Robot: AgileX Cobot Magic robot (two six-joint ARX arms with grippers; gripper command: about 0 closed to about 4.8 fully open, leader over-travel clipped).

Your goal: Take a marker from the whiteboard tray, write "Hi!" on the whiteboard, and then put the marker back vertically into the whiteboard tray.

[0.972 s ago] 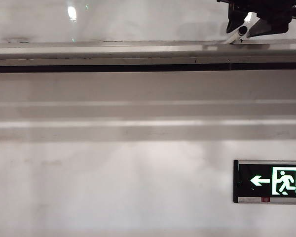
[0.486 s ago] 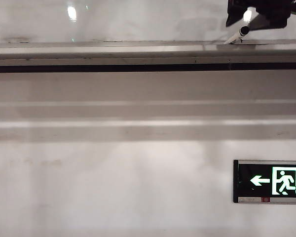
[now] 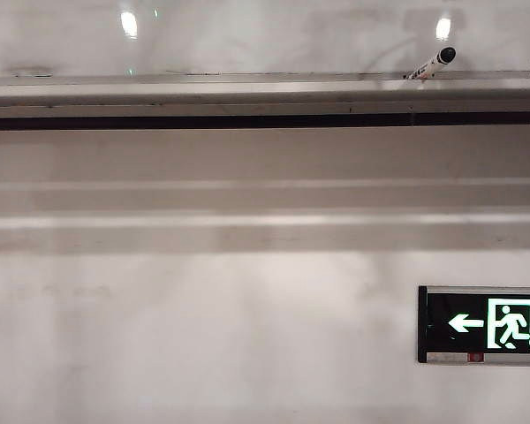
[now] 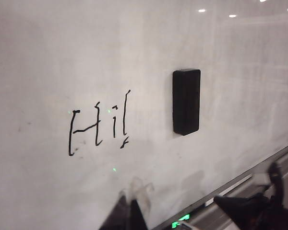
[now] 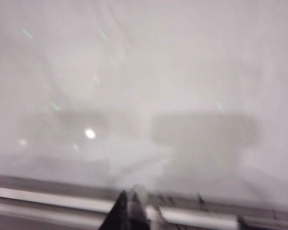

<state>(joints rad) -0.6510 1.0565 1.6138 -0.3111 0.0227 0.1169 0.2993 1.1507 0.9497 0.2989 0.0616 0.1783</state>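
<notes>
Whiteboard (image 4: 48,57) reads "Hi!" | marker (image 3: 431,64) leans tilted on whiteboard tray (image 3: 203,92), light, slick: grasp mid-barrel | right gripper (image 5: 129,203) clenched empty above tray | left gripper (image 4: 129,211): cannot tell

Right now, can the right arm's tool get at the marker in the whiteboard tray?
Probably yes. The marker leans alone in the whiteboard tray, nothing beside it. The right tool hangs near the tray, but it is shut and must open first.
</notes>
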